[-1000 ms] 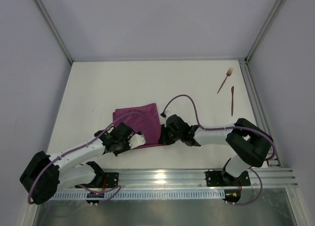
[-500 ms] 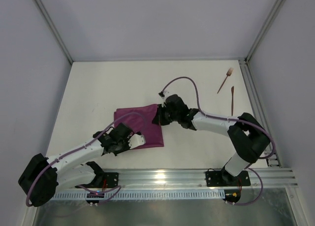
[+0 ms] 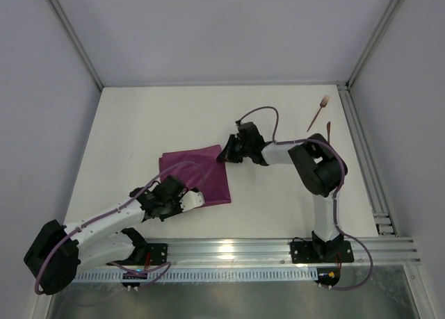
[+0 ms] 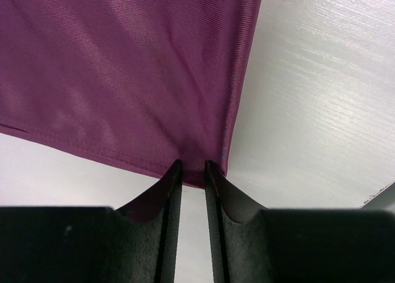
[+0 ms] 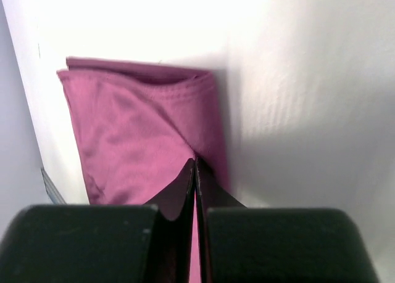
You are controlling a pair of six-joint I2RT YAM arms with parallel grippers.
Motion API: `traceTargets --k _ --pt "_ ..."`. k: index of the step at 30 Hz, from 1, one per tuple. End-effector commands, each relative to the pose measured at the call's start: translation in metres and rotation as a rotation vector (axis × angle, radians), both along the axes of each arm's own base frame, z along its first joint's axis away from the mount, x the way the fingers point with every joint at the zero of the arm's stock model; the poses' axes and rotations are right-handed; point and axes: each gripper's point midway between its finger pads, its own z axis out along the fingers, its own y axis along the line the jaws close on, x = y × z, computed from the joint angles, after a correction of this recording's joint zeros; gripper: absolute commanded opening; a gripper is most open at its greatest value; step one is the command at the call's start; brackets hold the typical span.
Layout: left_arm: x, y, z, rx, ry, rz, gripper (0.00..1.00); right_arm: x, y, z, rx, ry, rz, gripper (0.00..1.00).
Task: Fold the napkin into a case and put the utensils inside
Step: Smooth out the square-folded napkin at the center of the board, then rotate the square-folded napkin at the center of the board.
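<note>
The plum-purple napkin (image 3: pixel 191 169) lies folded on the white table, left of centre. My left gripper (image 3: pixel 201 201) sits at its near left corner. In the left wrist view its jaws (image 4: pixel 192 166) stand a narrow gap apart on the cloth (image 4: pixel 123 79), and creases run to the tips. My right gripper (image 3: pixel 222 154) is at the far right corner, shut and resting on the napkin's edge, with its fingertips (image 5: pixel 195 161) pressed together. The copper fork (image 3: pixel 319 110) and the knife (image 3: pixel 328 129) lie at the far right; my right arm partly covers the knife.
A metal rail (image 3: pixel 358 145) runs along the table's right edge, close to the utensils. Grey walls close in the left, the back and the right. My right arm's purple cable (image 3: pixel 261 112) loops above the table behind the wrist.
My right gripper has travelled from the napkin's near right corner to its far right corner sliding shut along the edge, and the arm has stretched out. The left gripper has stayed at the near edge.
</note>
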Motion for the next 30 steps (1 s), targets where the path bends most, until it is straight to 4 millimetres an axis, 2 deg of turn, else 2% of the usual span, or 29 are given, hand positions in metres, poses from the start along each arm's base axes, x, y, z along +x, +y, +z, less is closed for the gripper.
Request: traceTargets --k 1,7,9,11,12,13,15,18,20,23,30 --pt "0.003 0.001 0.0 -0.006 -0.025 -0.009 0.23 0.029 -0.001 0.019 0.035 -0.046 -0.099 0.03" --pt "0.002 0.0 0.001 -0.017 -0.031 -0.021 0.23 0.058 -0.01 0.027 0.013 -0.061 -0.154 0.04" --pt "0.001 -0.001 0.002 -0.026 -0.028 -0.015 0.23 0.068 -0.009 0.037 0.016 -0.094 -0.15 0.07" --pt "0.001 -0.003 0.005 -0.036 -0.028 -0.008 0.24 0.069 -0.011 0.043 -0.001 -0.115 -0.143 0.14" --pt "0.0 -0.003 0.005 -0.038 -0.023 -0.006 0.25 0.07 -0.012 0.049 -0.011 -0.131 -0.144 0.24" --pt "-0.001 -0.002 0.006 -0.035 -0.021 -0.008 0.25 0.073 -0.016 0.059 -0.03 -0.173 -0.144 0.29" --pt "0.0 0.0 0.007 -0.021 -0.028 -0.014 0.27 0.072 -0.022 0.061 -0.057 -0.187 -0.142 0.4" --pt "0.004 0.0 0.008 -0.021 -0.044 -0.016 0.29 0.072 -0.02 0.053 -0.088 -0.169 -0.116 0.47" --pt "0.005 -0.001 0.009 -0.024 -0.051 -0.015 0.32 0.067 -0.019 0.033 -0.114 -0.113 -0.089 0.5" --pt "0.007 -0.001 0.015 -0.024 -0.063 0.0 0.38 0.062 -0.011 0.019 -0.086 -0.059 -0.062 0.5" --pt "0.013 0.013 0.035 0.042 -0.102 0.022 0.47 0.055 -0.006 0.01 -0.055 -0.04 -0.038 0.49"
